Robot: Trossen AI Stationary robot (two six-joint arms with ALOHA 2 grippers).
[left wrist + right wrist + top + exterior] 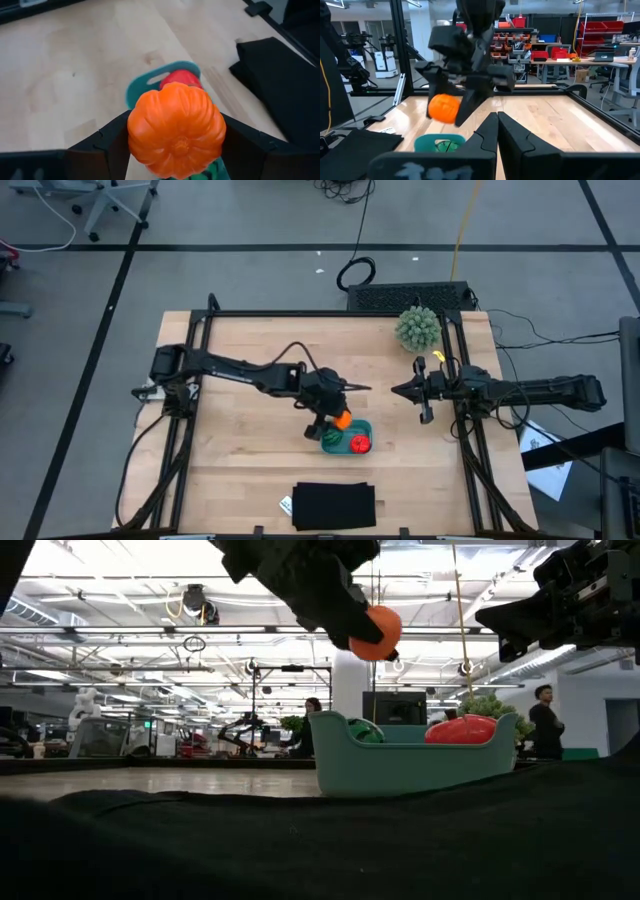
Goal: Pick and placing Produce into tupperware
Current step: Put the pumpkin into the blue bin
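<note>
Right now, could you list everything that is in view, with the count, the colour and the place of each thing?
container: one, teal, on the table ahead of the black mat.
watermelon: one, dark green, inside the container.
tomato: one, red, inside the container.
orange ball: one, orange, held above the container.
spiky ball: one, pale green, at the table's far right corner.
black mat: one, black, at the near edge.
table: one, light wood.
people: at least two, in the room behind.
left gripper: one, dark, holding the orange ball.
right gripper: one, dark, shut, waiting over the table's right side.
</note>
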